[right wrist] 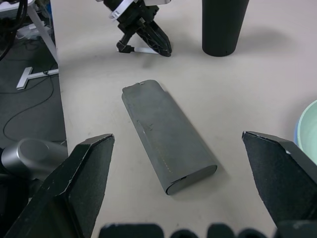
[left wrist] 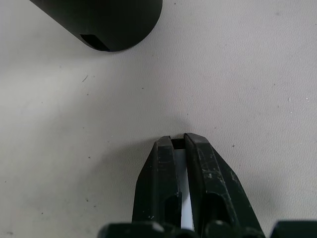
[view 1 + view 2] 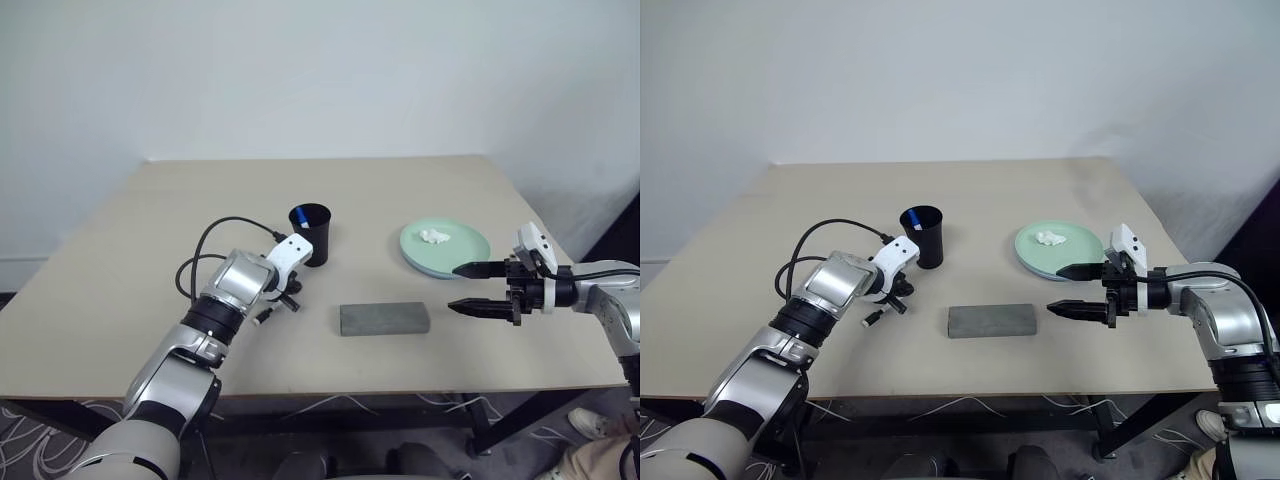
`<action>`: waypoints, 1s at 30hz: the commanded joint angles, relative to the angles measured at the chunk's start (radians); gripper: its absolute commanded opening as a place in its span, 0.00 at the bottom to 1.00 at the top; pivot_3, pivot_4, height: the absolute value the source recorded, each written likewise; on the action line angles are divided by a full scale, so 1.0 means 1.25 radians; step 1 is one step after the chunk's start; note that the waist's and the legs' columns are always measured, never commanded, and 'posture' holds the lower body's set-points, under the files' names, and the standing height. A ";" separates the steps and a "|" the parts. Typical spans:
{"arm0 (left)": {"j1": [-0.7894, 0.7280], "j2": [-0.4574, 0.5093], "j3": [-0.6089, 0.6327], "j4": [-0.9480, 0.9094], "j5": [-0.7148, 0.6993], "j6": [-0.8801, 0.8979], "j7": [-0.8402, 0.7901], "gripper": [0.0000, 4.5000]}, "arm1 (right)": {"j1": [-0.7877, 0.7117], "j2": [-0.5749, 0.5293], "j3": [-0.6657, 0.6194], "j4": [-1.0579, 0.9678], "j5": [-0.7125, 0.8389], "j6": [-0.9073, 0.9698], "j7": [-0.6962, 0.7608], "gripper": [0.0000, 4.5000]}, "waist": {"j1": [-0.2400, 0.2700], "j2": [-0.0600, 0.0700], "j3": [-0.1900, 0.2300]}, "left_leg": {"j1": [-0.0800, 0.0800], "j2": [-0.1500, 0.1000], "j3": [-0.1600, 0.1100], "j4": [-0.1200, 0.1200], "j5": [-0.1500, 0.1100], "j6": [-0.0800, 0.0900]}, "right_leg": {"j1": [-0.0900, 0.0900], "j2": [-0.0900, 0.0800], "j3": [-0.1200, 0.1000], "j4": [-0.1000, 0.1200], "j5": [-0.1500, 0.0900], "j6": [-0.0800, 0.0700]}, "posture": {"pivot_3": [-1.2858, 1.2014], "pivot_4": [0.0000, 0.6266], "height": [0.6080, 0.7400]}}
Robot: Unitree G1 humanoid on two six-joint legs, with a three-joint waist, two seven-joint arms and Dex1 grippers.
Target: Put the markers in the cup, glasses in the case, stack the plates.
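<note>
While the left gripper (image 2: 178,144) holds its tips down close to the tan table (image 3: 130,260), its two black fingers are pinched tight on a slim white marker (image 2: 181,168), which shows as a pale strip between them in the left wrist view; in the right wrist view the same pen lies low against the tabletop at the upper middle of the frame, a black end poking out beside the fingers. Just above that, near the centre of the left eye view, stands the black cup (image 3: 311,234), upright, with a blue-capped marker (image 3: 303,216) already inside it. Below and to the right of the cup lies the grey case (image 3: 385,319), lid shut, flat on the table. Further right sits the mint green plate (image 3: 445,248), a light blue rim peeking from beneath it and a small white lump (image 3: 434,236) resting on top. At the right edge the right gripper (image 3: 462,288) hangs above the table just beside the plate, its fingers spread wide and holding nothing.
</note>
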 commanded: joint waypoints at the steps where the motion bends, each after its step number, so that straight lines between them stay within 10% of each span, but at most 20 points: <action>1: 0.018 0.012 0.001 -0.009 0.001 0.007 -0.012 0.00 | -0.030 -0.005 -0.014 -0.006 0.001 -0.007 0.003 1.00 | 0.000 0.000 0.000 | 0.000 0.000 0.000 0.000 0.000 0.000 | 0.000 0.000 0.000 0.000 0.000 0.000 | 0.52 0.00 0.94; 15: 0.009 0.005 0.164 -0.319 -0.235 -0.019 -0.172 0.00 | -0.045 0.003 -0.006 0.004 -0.006 -0.009 0.005 1.00 | 0.005 -0.001 0.001 | -0.004 -0.001 -0.001 0.000 0.000 0.000 | -0.002 -0.001 0.000 -0.002 0.000 0.000 | 0.52 0.00 0.94; 30: -0.230 -0.143 0.413 0.151 -0.231 -0.621 0.097 0.00 | -0.048 0.013 -0.011 0.002 -0.007 -0.010 -0.003 1.00 | 0.005 -0.001 0.001 | -0.003 -0.001 -0.001 0.000 0.001 0.001 | 0.000 -0.001 -0.001 -0.003 0.000 0.000 | 0.52 0.00 0.94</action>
